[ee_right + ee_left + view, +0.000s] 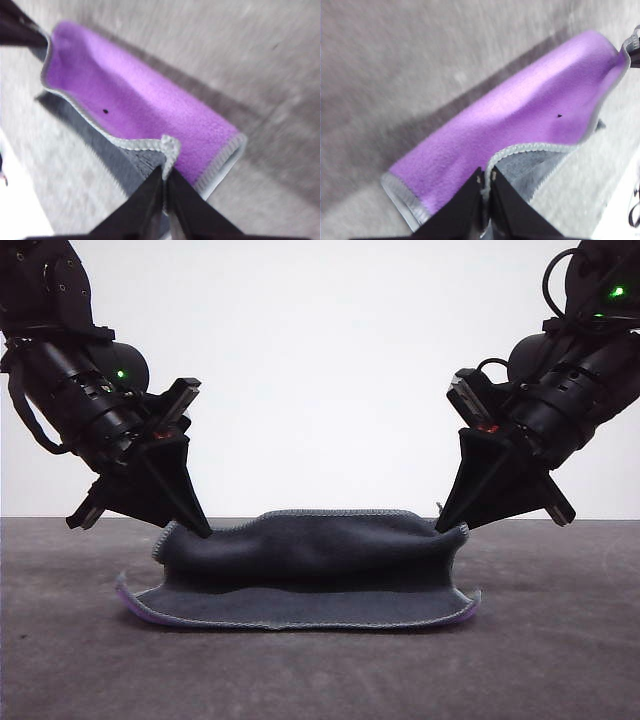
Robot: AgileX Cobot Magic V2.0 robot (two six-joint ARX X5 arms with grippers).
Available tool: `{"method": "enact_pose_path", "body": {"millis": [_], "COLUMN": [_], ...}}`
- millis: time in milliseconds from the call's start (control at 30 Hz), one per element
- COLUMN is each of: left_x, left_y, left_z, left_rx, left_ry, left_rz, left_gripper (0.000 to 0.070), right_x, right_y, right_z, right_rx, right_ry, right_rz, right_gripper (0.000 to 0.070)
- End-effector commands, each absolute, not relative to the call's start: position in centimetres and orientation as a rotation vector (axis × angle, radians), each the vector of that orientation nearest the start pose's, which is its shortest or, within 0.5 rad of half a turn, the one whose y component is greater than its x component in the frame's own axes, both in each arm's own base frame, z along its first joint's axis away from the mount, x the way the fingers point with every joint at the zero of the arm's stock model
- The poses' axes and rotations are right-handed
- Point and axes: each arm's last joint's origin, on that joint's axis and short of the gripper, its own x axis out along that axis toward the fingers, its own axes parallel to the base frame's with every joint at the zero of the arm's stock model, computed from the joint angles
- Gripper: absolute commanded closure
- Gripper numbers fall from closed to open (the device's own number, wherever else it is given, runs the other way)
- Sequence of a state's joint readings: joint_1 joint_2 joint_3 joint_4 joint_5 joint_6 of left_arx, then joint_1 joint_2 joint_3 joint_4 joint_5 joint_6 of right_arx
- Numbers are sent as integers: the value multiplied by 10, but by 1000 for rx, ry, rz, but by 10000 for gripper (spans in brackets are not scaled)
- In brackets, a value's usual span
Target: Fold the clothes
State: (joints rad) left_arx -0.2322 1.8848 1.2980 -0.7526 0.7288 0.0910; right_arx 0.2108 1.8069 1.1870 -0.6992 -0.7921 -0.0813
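Pinching the cloth point(310, 555) at its far corners, left gripper point(203, 530) and right gripper point(445, 528) jaws closed on edging, wrist views revealing purple underside, front view grey.

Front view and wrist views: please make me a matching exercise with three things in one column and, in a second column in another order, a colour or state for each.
Things:
1. left hand
2. cloth, face seen in the wrist views
3. cloth, near edge

States:
A. lying flat on the table
B. bright purple
C. shut on a raised corner of the cloth

Pairs: 1-C, 2-B, 3-A
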Motion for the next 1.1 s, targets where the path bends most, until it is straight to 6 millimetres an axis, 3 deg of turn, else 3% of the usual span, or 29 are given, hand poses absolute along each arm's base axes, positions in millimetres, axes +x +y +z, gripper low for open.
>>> {"method": "enact_pose_path", "body": {"millis": [0, 1067], "left_x": [347, 323], "left_y": [-103, -101], "left_z": [187, 187], "left_rx": [-244, -234], "left_ry": [1281, 1486], "left_rz": [-894, -925], "left_gripper": [696, 696], "right_x": [328, 304], "right_y": [95, 106], "right_z": [185, 182], "right_rx": [302, 284], "right_ry": [1253, 1445], "right_rz": [941, 991], "right_gripper": [693, 693]}}
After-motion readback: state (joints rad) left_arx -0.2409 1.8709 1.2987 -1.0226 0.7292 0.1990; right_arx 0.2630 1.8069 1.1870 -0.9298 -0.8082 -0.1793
